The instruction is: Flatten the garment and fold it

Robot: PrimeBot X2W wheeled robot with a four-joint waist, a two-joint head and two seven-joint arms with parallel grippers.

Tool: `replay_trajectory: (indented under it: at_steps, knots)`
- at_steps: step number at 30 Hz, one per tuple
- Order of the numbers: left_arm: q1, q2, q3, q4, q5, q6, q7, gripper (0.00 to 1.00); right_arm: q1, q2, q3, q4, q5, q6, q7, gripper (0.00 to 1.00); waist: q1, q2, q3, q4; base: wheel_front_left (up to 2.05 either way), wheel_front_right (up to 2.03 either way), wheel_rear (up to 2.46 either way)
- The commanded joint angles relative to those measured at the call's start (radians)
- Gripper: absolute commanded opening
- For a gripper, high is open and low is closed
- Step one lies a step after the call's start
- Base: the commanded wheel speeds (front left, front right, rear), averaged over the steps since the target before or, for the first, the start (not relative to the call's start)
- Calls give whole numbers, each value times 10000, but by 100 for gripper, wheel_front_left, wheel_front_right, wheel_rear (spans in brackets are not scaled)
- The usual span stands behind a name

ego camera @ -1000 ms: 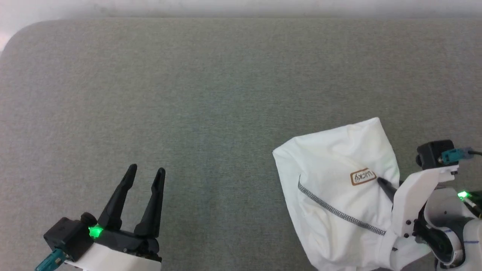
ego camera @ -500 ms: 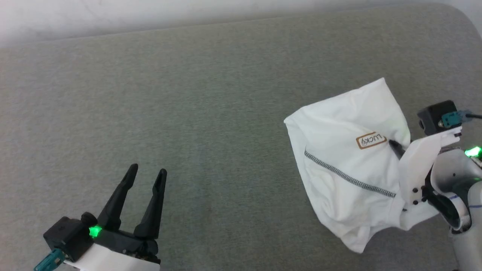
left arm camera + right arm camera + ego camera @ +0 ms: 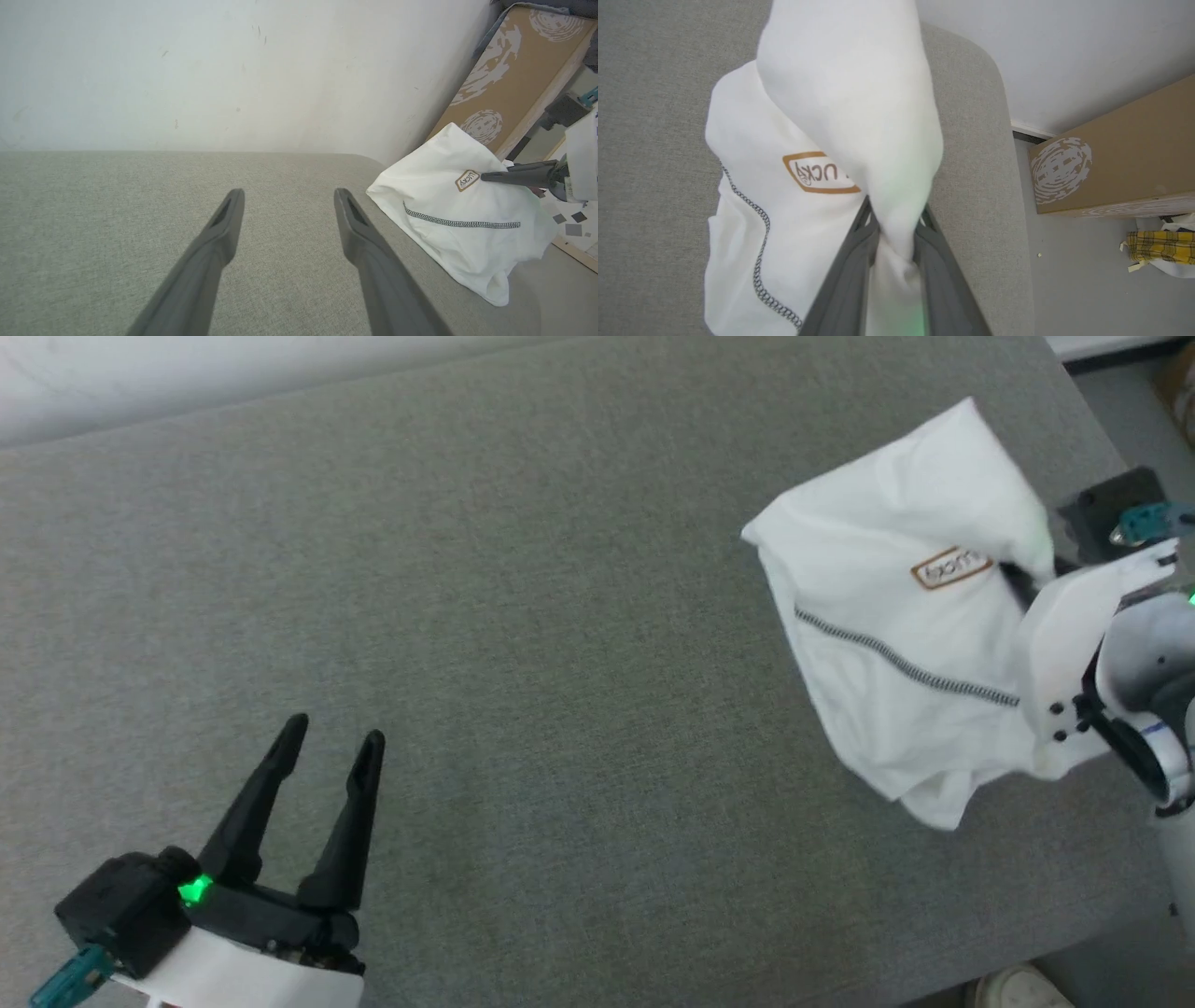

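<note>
The garment [image 3: 896, 616], a white T-shirt with a dark zigzag seam [image 3: 906, 658] and a small brown-edged label [image 3: 950, 567], hangs in a loose bundle from the right gripper [image 3: 1013, 581]. That gripper's two dark fingers are drawn close together and pinch a thick fold of the white cloth, just beside the label. In the right wrist view the fold of the garment [image 3: 808, 116] rises from between the fingers of the right gripper [image 3: 894, 219], and the rest of the shirt drapes away to one side of them, above the grey padded surface [image 3: 654, 93]. A cardboard box [image 3: 1111, 158] stands on the floor on the gripper's other side, well apart. Whether the shirt's lowest fold touches the surface cannot be told. The left gripper [image 3: 334, 733] has its fingers spread wide with nothing between them. It hovers over the grey surface, touching nothing, with the garment [image 3: 458, 224] well off to its right.
</note>
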Motion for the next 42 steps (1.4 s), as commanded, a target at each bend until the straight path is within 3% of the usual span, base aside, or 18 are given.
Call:
replay_trajectory:
  at_steps: [1,15,26,27,28,30,32,42]
  knots:
    - [-172,149,125,-180,161,95,19,100,-394,-160,34,54,-127,-21,-175,0,0,-1,692,-487,0,0,0]
    - [-828,925,1160,-1625,813,366,-176,100,-1502,-1097,-1711,329,-1346,-21,-784,0,0,-1,2845,-404,0,0,0]
    - [-1276,1023,1657,-2141,1081,589,-282,100,-1764,-715,-2999,1026,-2039,-21,-1247,0,0,-1,3883,-310,0,0,0]
    - [-1303,1040,1665,-2161,1087,582,-285,100,-1773,-698,-3103,1092,-2137,-21,-1307,11,0,-1,3934,-311,0,0,0]
    - [-1333,1059,1695,-2191,1085,582,-291,100,-1779,-642,-3313,1209,-2313,-21,-1411,35,0,-1,4013,-317,0,0,0]
    - [-1349,1062,1724,-2220,1082,589,-298,100,-1775,-584,-3476,1319,-2453,-21,-1484,49,0,-1,4082,-330,0,0,0]
    - [-1344,1059,1748,-2238,1075,587,-306,100,-1791,-510,-3584,1395,-2555,-21,-1592,100,0,-1,4132,-344,0,0,0]
    - [-1410,950,1881,-2268,1026,543,-349,100,-1979,-350,-3664,1622,-2844,-21,-1872,100,0,-1,4162,-365,0,0,0]
